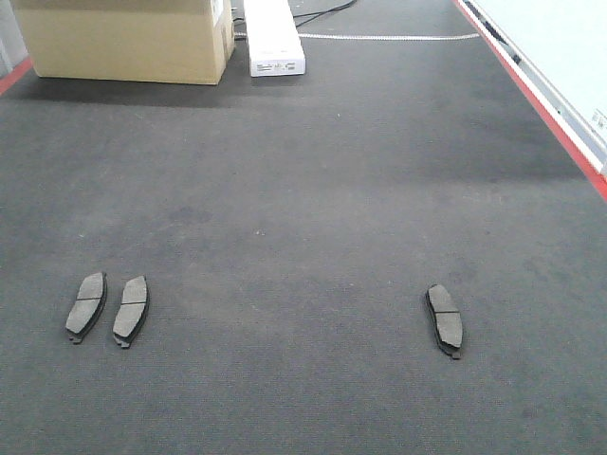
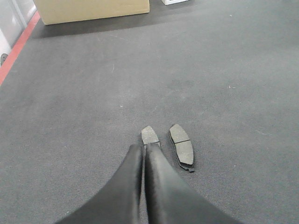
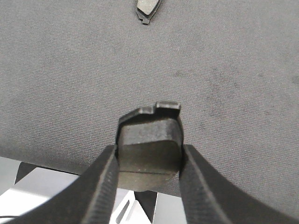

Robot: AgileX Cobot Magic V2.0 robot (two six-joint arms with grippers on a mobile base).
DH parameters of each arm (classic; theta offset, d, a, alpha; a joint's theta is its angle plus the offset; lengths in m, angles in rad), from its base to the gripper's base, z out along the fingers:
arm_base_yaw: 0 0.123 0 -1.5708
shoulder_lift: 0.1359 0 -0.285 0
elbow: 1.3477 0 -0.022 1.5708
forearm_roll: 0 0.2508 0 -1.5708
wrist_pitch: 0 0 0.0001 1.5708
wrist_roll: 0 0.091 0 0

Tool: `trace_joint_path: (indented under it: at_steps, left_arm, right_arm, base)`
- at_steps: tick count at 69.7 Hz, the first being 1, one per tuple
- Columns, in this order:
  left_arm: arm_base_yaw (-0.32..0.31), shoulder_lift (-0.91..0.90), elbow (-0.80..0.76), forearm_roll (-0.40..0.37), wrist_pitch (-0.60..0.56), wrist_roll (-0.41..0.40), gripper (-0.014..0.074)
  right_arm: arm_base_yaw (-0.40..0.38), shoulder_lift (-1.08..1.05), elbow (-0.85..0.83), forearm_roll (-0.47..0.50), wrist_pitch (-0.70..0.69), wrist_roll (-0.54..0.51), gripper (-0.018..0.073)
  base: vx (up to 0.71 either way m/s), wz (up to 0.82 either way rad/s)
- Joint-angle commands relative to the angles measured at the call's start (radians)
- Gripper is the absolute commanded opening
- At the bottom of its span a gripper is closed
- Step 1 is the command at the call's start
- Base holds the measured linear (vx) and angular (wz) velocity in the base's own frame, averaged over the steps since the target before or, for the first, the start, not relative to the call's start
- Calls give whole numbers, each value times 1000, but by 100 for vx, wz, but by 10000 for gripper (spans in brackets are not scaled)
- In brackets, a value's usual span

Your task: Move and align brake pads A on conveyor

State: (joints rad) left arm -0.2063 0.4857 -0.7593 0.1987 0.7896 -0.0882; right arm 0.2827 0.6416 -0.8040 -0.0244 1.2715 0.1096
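Three brake pads lie flat on the dark conveyor [image 1: 313,171] in the front view. Two sit side by side at the near left: the left pad [image 1: 86,304] and its neighbour [image 1: 131,308], just beside each other but not touching, both tilted slightly with their far ends leaning right. A third pad [image 1: 444,318] lies alone at the near right, well apart from the pair, its far end leaning left. The belt's red frame edge [image 1: 550,118] runs along the far right. At the far left stands a cardboard box [image 1: 123,38], with a white box [image 1: 273,38] just to its right.

The left tool [image 2: 143,151] is held short of the pair, on the near side, with its two black fingers [image 2: 161,186] pressed together and nothing between them; its tip overlaps the near end of one pad in the left wrist view, though contact cannot be told.

The right tool [image 3: 148,161] clamps a fourth pad [image 3: 150,140] by its sides, held above the near edge of the belt, where pale metal shows beneath. Another pad's end shows at the far edge of that view.
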Motion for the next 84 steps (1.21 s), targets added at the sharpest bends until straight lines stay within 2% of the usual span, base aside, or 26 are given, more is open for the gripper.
trace_joint_path:
  at_steps: [1,15,36,49,71,84]
  left_arm:
    - [0,5,-22,8,-70,0,-6]
    - [0,5,-22,8,-69,0,-6]
    - [0,5,-22,8,-68,0,-6]
    - [0,5,-22,8,-68,0,-6]
    - [0,5,-22,8,-68,0,-6]
    - [0,5,-22,8,-68,0,-6]
  right_arm:
    - [-2,3,-28,-9,6,-8,-8]
    - [-2,3,-28,-9,5,-8,-8]
    - [-2,38,-28,9,-121,-2,-8]
    - [-2,135,-31,51,-159,-1,-8]
    - [-2,340,-35,130,-325,-9,-8]
    - [-2,495,-134,130,-347,-44,-8]
  base:
    - [0,0]
    - [0,0]
    - [0,0]
    - [0,0]
    - [0,0]
    - [0,0]
